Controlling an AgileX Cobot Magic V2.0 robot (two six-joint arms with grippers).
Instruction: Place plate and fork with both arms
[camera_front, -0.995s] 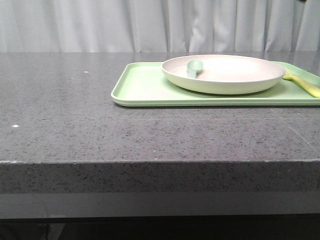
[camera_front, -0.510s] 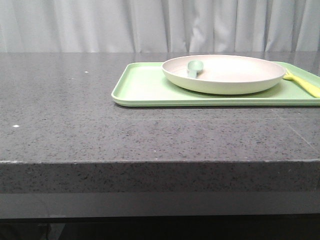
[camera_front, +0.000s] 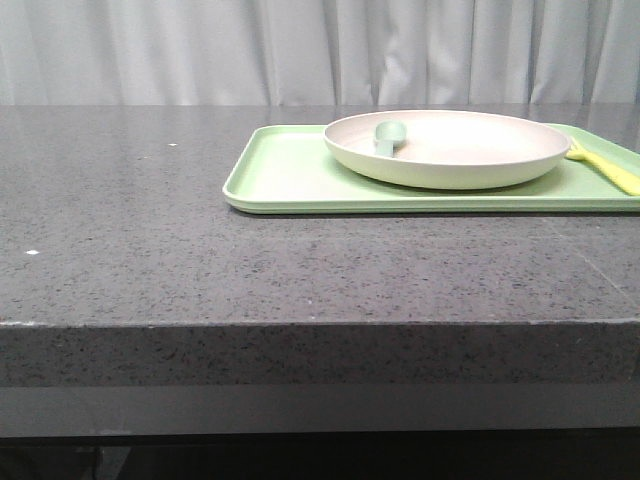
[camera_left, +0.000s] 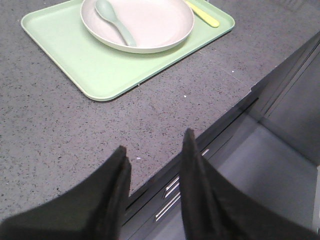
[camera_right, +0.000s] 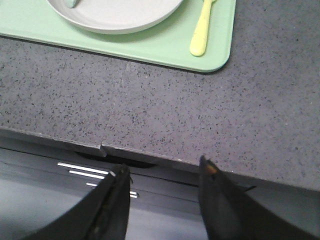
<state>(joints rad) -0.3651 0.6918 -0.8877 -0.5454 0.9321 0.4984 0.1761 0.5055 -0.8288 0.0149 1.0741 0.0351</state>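
Observation:
The cream-white plate (camera_front: 447, 148) (camera_left: 137, 24) (camera_right: 115, 12) rests on a light-green tray (camera_front: 285, 180) (camera_left: 85, 65) (camera_right: 165, 47) at the table's back right. Beside the plate, on the tray's right side, lies the pale-yellow fork (camera_front: 608, 168) (camera_left: 202, 14) (camera_right: 201, 31). A grey-green spoon (camera_front: 387, 137) (camera_left: 114, 21) lies in the plate. My left gripper (camera_left: 155, 142) is open and empty above the table's front edge, well short of the tray. The right gripper (camera_right: 162, 170) also stands open and empty, back over the table's front edge. Neither gripper shows in the front view.
The dark speckled stone table (camera_front: 150, 230) stretches left of and in front of the tray. Below its front edge sits a dark cabinet with drawer slots (camera_left: 170, 195) (camera_right: 82, 172). A white curtain (camera_front: 300, 50) hangs behind the table.
A dark shape at the front view's top right corner one second ago has gone out of sight. The fork's yellow handle shows just as before near the right edge. Plate, spoon and tray have not moved.

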